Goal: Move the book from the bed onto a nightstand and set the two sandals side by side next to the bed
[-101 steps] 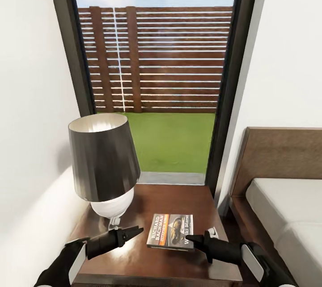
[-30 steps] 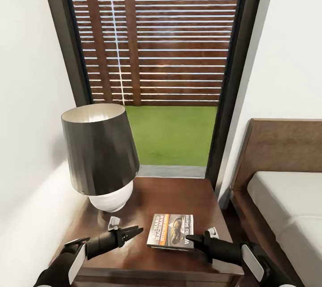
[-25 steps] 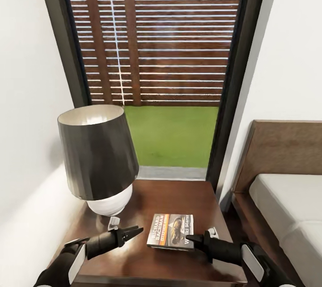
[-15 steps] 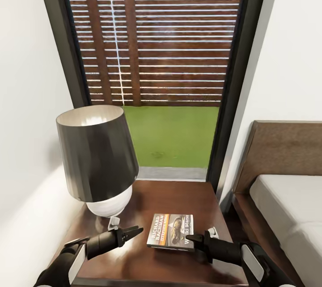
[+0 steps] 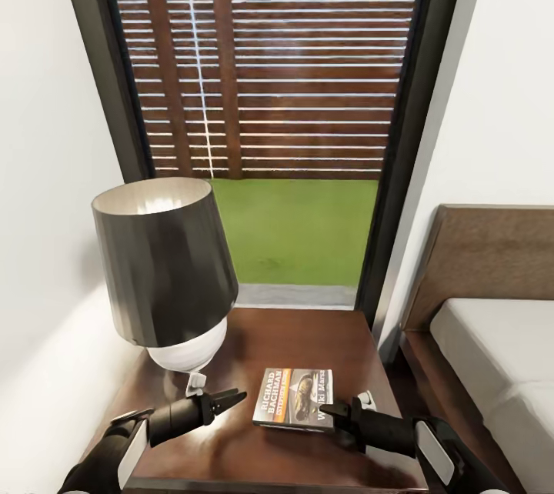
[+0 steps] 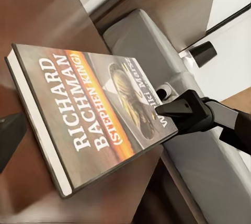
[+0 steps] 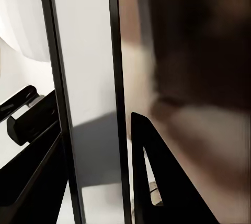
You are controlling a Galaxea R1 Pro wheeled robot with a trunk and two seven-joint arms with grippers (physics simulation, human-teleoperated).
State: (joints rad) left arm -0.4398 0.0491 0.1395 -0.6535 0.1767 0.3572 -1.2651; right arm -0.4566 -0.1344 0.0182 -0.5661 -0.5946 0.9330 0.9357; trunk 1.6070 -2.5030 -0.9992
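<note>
A bedroom in a home, and here's the evidence: a low bed [image 5: 492, 355] with a dark wooden headboard [image 5: 485, 263] and pale mattress sits against the white wall. Just beside its head stands a dark glossy nightstand [image 5: 308, 332], carrying a lamp [image 5: 165, 271] with a dark shade at its far left corner, and my right gripper holds a hardcover book [image 5: 295, 398] above the nightstand. Behind, a tall dark-framed window [image 5: 269, 117] looks onto grass and a slatted wooden fence.

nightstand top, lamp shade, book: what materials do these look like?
Nightstand: dark brown wood, glossy; it shows grain and soft reflections. Lamp shade: dark grey, smooth, faintly streaked outside, pale inside; metal or stiff fabric, can't tell. Book: hardcover, printed cover, white page edge.
</note>
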